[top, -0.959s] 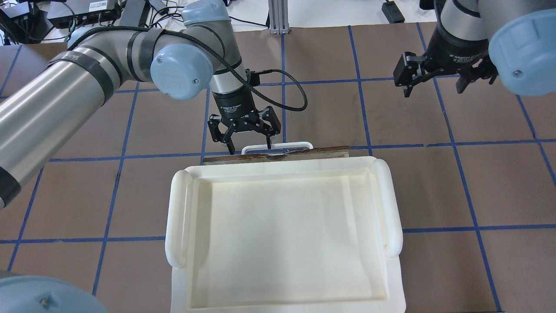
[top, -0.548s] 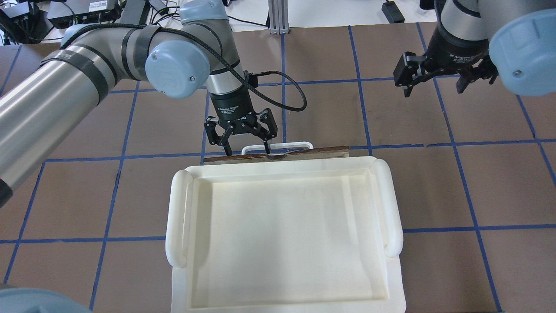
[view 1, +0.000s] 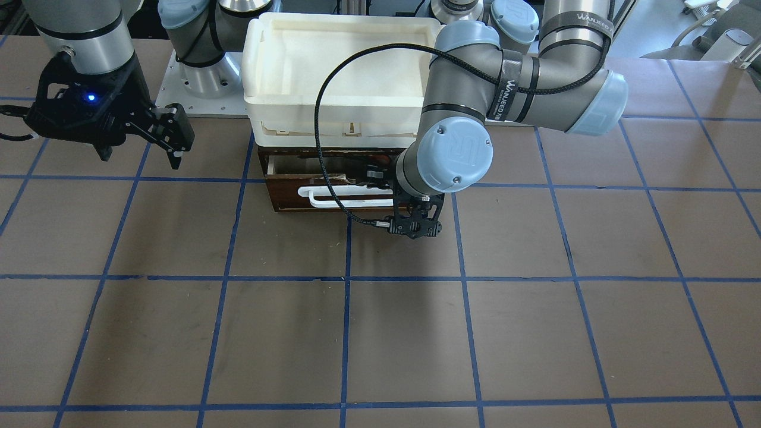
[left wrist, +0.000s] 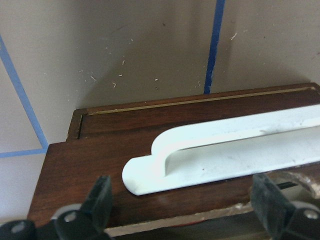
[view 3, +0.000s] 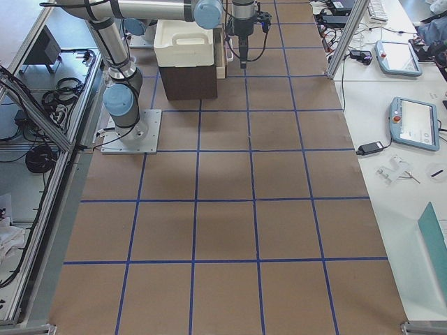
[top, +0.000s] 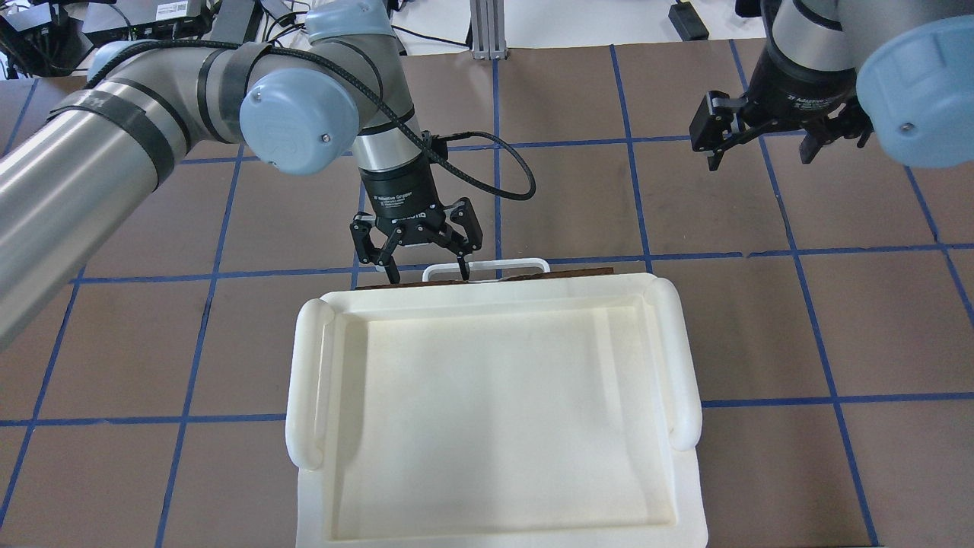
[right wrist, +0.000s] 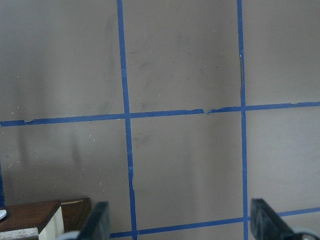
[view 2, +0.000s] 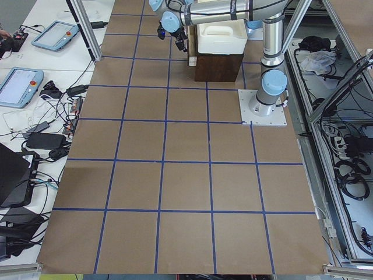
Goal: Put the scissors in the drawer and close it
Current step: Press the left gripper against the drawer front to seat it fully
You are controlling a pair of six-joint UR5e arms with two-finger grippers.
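Observation:
The drawer [top: 563, 272] shows as a thin dark brown strip with a white bar handle [top: 502, 264] just beyond the white tray's far edge. In the front-facing view its brown front [view 1: 285, 199] stands a little out from the cabinet. My left gripper [top: 424, 274] is open, with its fingers either side of the handle's left end and close to the drawer front. The left wrist view shows the handle [left wrist: 225, 150] between the spread fingers [left wrist: 100, 200]. My right gripper [top: 761, 156] is open and empty, raised at the far right. The scissors are hidden.
A large white plastic tray [top: 304, 380] sits on top of the dark cabinet and covers the drawer from above. It also shows in the front-facing view [view 1: 255, 59]. Brown table with blue tape lines [top: 631, 190] lies around the cabinet. The left arm's cable [top: 517, 167] loops beside the gripper.
My left gripper has moved toward the tray, and the drawer front and handle have moved in with it. The brown strip is now thinner. The right arm has not moved.

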